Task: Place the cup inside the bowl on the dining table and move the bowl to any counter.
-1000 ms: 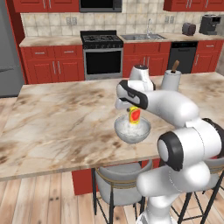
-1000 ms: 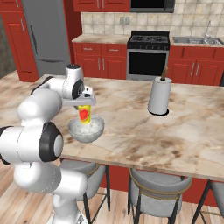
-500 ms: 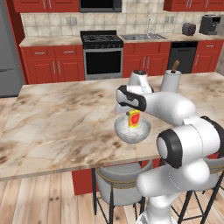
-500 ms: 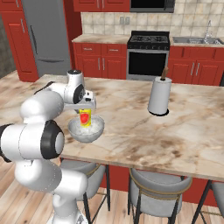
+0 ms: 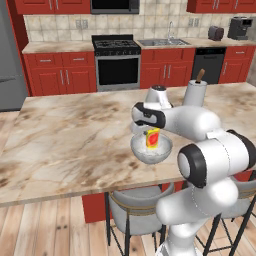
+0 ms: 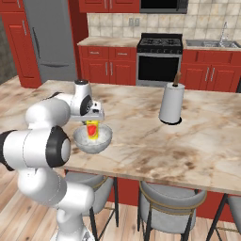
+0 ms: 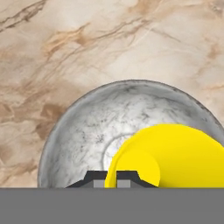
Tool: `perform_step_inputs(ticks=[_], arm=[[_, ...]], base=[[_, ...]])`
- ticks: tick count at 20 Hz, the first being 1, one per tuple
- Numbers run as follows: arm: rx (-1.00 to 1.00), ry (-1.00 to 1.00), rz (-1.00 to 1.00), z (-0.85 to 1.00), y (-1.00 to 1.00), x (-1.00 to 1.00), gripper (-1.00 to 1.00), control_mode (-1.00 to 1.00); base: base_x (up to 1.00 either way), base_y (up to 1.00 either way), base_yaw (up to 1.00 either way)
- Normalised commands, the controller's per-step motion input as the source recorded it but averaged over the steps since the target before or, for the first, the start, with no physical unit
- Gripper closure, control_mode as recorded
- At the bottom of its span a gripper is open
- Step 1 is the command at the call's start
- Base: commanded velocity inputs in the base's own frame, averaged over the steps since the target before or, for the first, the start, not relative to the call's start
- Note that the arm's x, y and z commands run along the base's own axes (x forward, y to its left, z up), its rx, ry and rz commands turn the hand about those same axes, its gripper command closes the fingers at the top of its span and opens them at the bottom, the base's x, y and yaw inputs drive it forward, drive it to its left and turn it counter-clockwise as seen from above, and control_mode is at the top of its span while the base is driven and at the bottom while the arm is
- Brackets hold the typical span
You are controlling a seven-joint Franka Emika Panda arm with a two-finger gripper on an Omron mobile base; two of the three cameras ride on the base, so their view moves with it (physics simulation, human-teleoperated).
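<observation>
Your cup (image 5: 152,137) is small and narrow: bright yellow body, red patch on its side, smooth and matte. It is being lowered, tilted, into the bowl (image 5: 151,149), its top leaning toward the far side. In the hand view the cup (image 7: 175,157) presents a wide yellow mouth with a smooth curved wall, off to the right of the bowl's middle.

The bowl (image 7: 92,131) is round and wide, grey-white with dark speckling and a glossy, slightly translucent sheen; the rim is thin and darker. It stands on the dining table (image 5: 70,140) near the near edge, just in front of the robot.

The worktop is a big rectangle of beige-brown marble with darker brown veins, polished, over a red base.

The tool (image 6: 92,118) hangs directly above the bowl, just over the cup. Its fingers are pinching the cup.

Further right on the worktop stands an upright paper towel roll (image 6: 170,104), a white cylinder on a dark spindle. Grey cushioned stools (image 6: 169,204) with dark metal frames tuck under the near edge.
</observation>
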Motion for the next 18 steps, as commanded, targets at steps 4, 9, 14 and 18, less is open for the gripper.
perform_step_inputs(ticks=[4, 9, 14, 18], arm=[[0.0, 0.0, 0.0, -0.24, 0.0, 0.12, 1.0, -1.0], [0.0, 0.0, 0.0, -0.2, 0.0, 0.08, 1.0, -1.0], [0.0, 0.0, 0.0, -0.19, 0.0, 0.01, 1.0, -1.0], [0.0, 0.0, 0.0, -0.15, 0.0, 0.0, 1.0, -1.0]], base=[[0.0, 0.0, 0.0], [0.0, 0.0, 0.0], [0.0, 0.0, 0.0], [0.0, 0.0, 0.0]])
